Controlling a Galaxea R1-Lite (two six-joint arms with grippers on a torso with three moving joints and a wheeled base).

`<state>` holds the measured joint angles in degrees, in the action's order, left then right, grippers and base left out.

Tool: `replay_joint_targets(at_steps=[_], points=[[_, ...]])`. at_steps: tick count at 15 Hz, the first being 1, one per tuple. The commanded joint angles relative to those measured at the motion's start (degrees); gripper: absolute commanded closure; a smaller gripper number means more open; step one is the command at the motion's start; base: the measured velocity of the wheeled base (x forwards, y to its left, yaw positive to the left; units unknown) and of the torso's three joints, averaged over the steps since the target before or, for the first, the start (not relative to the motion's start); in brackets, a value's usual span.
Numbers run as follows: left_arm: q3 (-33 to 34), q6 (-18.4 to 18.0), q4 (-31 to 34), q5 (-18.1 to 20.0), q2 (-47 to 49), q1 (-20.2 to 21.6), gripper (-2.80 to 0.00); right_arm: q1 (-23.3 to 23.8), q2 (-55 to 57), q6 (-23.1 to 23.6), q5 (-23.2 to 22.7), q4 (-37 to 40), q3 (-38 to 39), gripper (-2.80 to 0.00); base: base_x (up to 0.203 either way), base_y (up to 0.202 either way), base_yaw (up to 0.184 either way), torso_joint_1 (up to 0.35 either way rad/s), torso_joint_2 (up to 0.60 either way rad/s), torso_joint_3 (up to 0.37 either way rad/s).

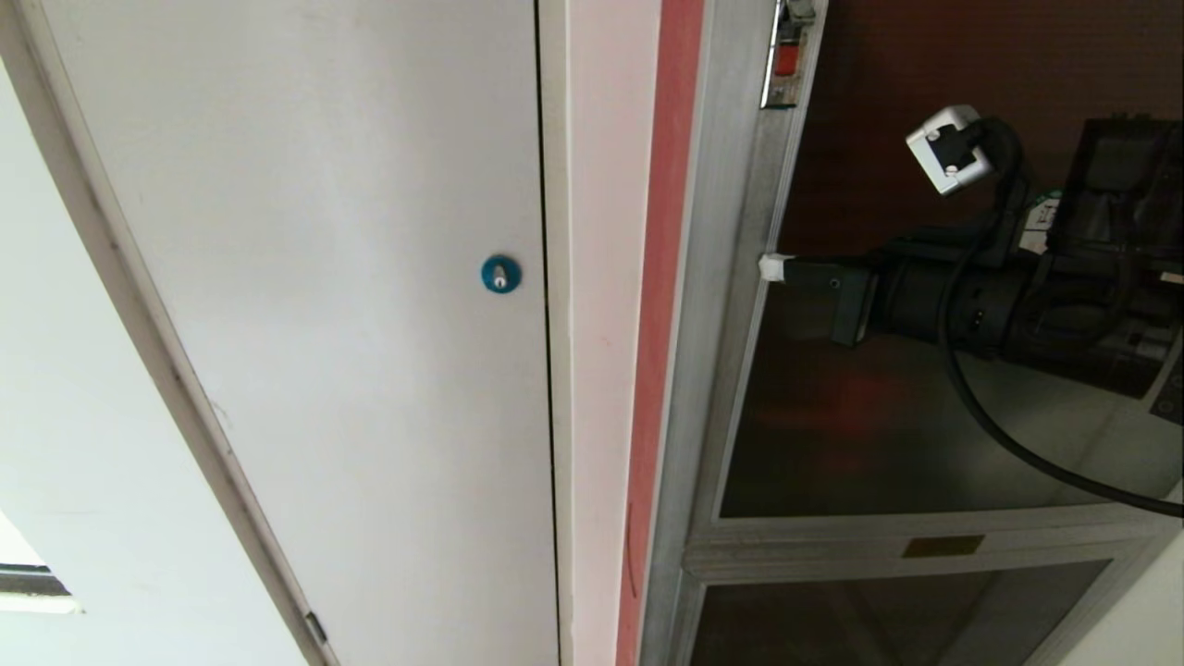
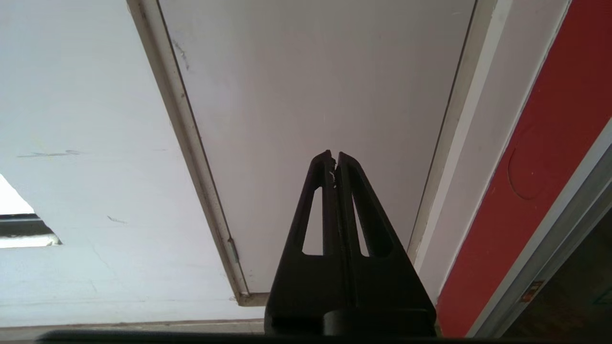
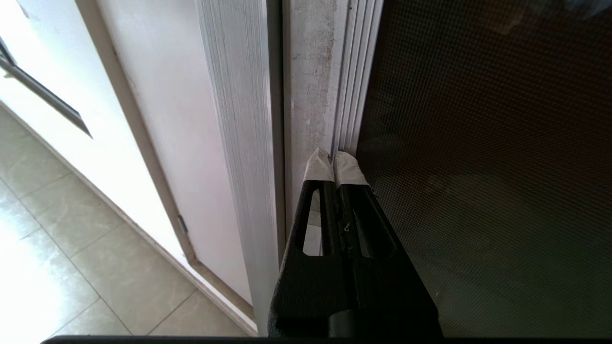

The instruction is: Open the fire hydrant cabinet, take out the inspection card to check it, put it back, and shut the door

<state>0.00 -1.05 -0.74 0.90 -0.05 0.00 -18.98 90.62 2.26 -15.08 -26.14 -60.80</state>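
A pale wall (image 1: 55, 416) takes up the robot's left side, with a plain white door (image 1: 351, 324) set in it that carries a round blue lock (image 1: 500, 274). Beside this door runs a red strip (image 1: 661, 277), and next to that stands the silver aluminium frame of the fire hydrant cabinet (image 1: 703, 388). The door (image 1: 906, 435) of dark tinted glass fills the frame, and a smaller glass door (image 1: 879, 620) sits below it with a small brass-coloured plate (image 1: 943, 546) on the rail between them; no writing on the plate can be read. In the right wrist view, light grey floor tiles (image 3: 57, 248) show beneath the wall. The right hand (image 1: 775, 267) has its white-taped fingertips (image 3: 318, 167) pressed together, gripping nothing, at the seam where the glass door meets the frame. The left hand (image 2: 333, 156), fingers likewise together and empty, points at the white door. The inspection card is not visible.
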Motion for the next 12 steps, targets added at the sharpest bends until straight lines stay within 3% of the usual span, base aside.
replay_joint_targets(at_steps=[1,8,12], points=[[0.4,0.0,0.0,0.0,0.0,0.0,0.00,-0.2,-2.2,0.0,-0.3,0.0,0.5,0.00,0.000,0.000,0.000,0.000,0.00,0.000],[0.4,0.0,0.0,0.0,0.0,0.0,0.00,-3.8,-13.0,-0.5,-3.0,0.1,5.9,0.00,0.000,0.000,0.000,0.000,0.00,0.000],[0.4,0.0,0.0,0.0,0.0,0.0,0.00,-7.0,-17.9,-1.7,-2.8,0.3,4.5,0.00,0.000,0.000,0.000,0.000,0.00,0.000]])
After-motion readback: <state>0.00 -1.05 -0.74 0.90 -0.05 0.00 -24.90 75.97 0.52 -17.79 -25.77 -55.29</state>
